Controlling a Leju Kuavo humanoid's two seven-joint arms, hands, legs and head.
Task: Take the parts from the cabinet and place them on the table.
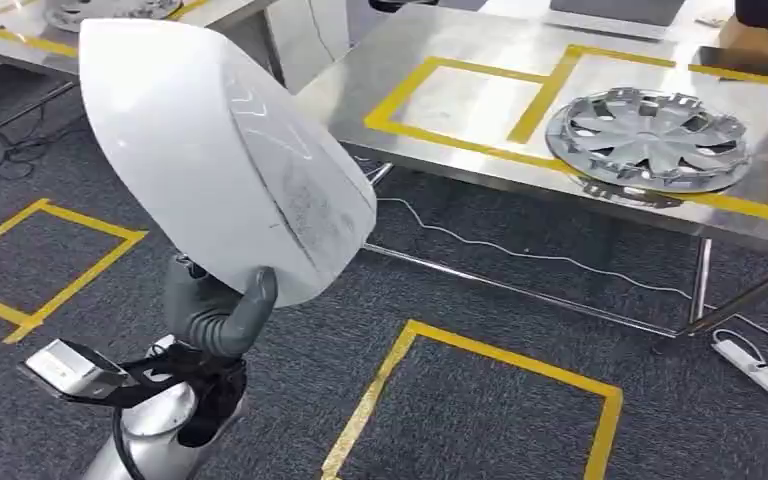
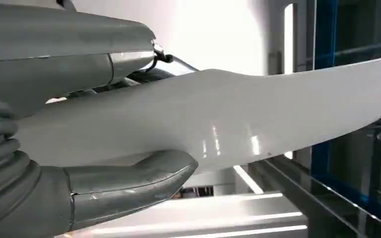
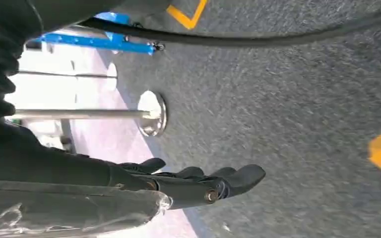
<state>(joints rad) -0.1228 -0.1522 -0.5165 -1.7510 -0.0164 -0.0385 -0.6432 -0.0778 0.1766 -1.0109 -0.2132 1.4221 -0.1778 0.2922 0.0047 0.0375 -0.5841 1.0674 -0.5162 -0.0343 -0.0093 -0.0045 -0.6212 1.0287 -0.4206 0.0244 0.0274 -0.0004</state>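
Observation:
A large white curved shell part [image 1: 215,155] is held up in front of me by my left hand [image 1: 215,310], whose thumb lies across its lower edge. In the left wrist view the same white part [image 2: 218,124] runs across the picture, pinched between the thumb [image 2: 129,181] and the fingers behind it. The steel table [image 1: 500,60] with yellow tape frames stands ahead to the right; a silver wheel cover [image 1: 650,135] lies in its right frame. My right hand [image 3: 203,181] hangs over the carpet, fingers stretched out, holding nothing.
Another steel table [image 1: 0,25] with a wheel cover [image 1: 110,12] stands at the far left. Yellow tape squares [image 1: 490,400] mark the grey carpet. A white cable and power strip [image 1: 755,365] lie under the table. A round post foot [image 3: 153,114] stands near my right hand.

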